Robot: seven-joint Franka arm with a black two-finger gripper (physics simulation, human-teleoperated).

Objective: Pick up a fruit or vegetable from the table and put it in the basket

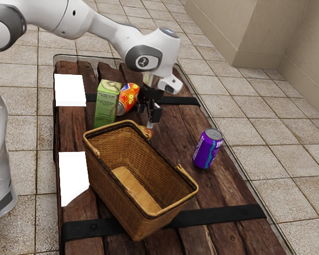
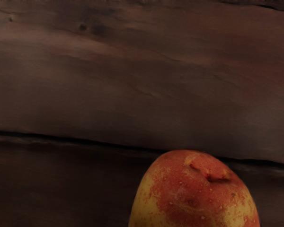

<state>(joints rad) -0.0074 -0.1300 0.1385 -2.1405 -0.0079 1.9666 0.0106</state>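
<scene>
Fruit (image 2: 194,196), red and yellow, lies just under the gripper (image 1: 150,124)

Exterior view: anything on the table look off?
The orange can looks tipped on its side: no lid facing up, unlike the upright purple can. Two stark white patches on the table look blank, perhaps a render glitch.

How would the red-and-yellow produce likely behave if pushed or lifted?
The red-and-yellow produce would probably roll under a push, given its rounded outline. Its taut, unwrinkled-looking skin suggests a firm body that keeps its shape, though the curved sides could slip from an off-center grip.
</scene>
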